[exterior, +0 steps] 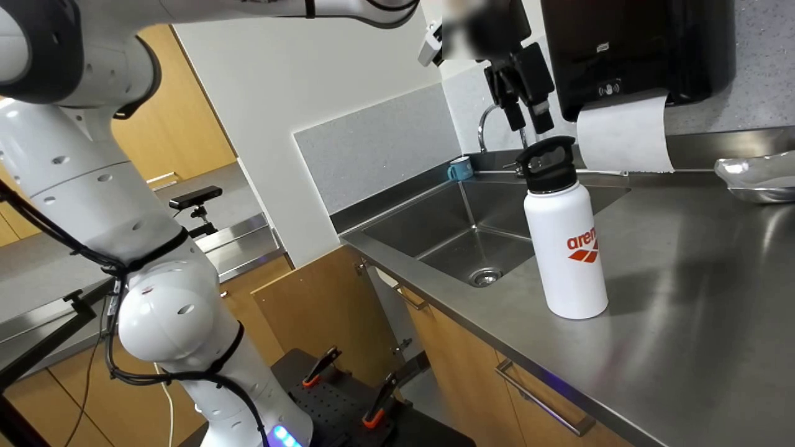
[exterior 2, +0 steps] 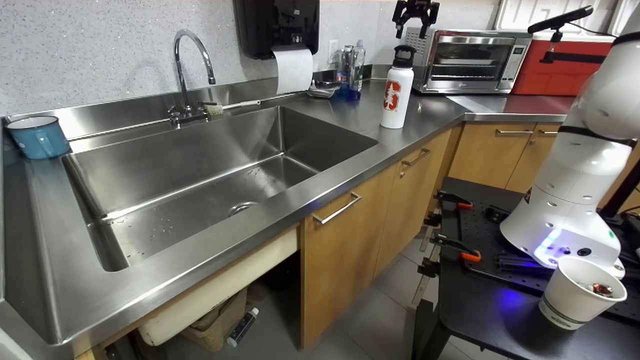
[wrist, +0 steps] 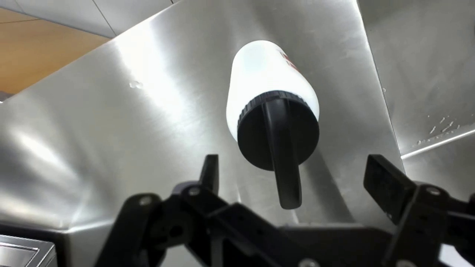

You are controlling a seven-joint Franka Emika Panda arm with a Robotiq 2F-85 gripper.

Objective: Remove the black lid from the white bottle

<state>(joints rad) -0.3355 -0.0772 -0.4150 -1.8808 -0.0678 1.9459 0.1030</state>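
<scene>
The white bottle (exterior: 566,261) stands upright on the steel counter with a red logo on its side. It also shows in an exterior view (exterior 2: 397,100) and from above in the wrist view (wrist: 259,70). The black lid (exterior: 551,179) with its loop handle sits on the bottle's top; it also shows in an exterior view (exterior 2: 403,62) and in the wrist view (wrist: 256,144). My gripper (exterior: 528,121) is open and empty just above the lid, pointing down, as seen in both exterior views (exterior 2: 411,33). In the wrist view the fingers (wrist: 293,174) are on either side of the loop handle, not touching it.
A steel sink (exterior 2: 175,155) lies beside the bottle, with a faucet (exterior 2: 181,65) behind. A black dispenser (exterior: 640,49) with hanging paper (exterior: 621,139) is on the wall behind. A toaster oven (exterior 2: 470,62), plastic bottles (exterior 2: 356,70) and a blue mug (exterior 2: 40,137) stand on the counter.
</scene>
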